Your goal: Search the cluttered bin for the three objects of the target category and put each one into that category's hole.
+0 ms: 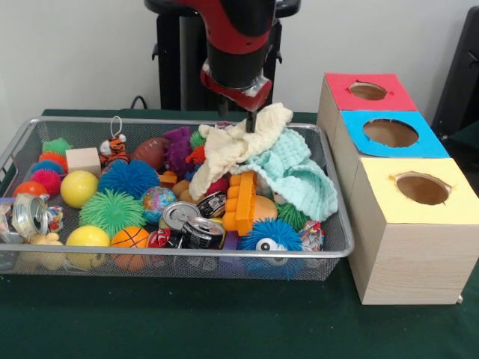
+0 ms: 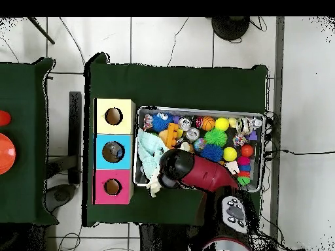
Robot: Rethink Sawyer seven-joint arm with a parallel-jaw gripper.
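Note:
A wire mesh bin [image 1: 179, 254] holds a pile of toys, cans and cloths. My gripper [image 1: 251, 123] hangs over the bin's back right part, its tips buried in a cream cloth [image 1: 238, 143] that bunches up to it above the rim; it looks shut on that cloth. A mint knitted cloth [image 1: 299, 170] lies just under and to the right of it. Right of the bin stand three boxes with a hole on top: red [image 1: 367, 91], blue [image 1: 391, 133] and yellow [image 1: 420, 187]. In the overhead view my arm [image 2: 196, 171] hides the gripper, and the cream cloth [image 2: 155, 185] shows at the bin's corner.
Also in the bin: small cans [image 1: 198, 228], an orange brick toy [image 1: 241, 202], a yellow ball [image 1: 78, 187], a blue spiky ball [image 1: 129, 178], a green spiky ball [image 1: 112, 211], a toy football [image 1: 152, 152] and a wooden block [image 1: 83, 159]. Green cloth covers the table.

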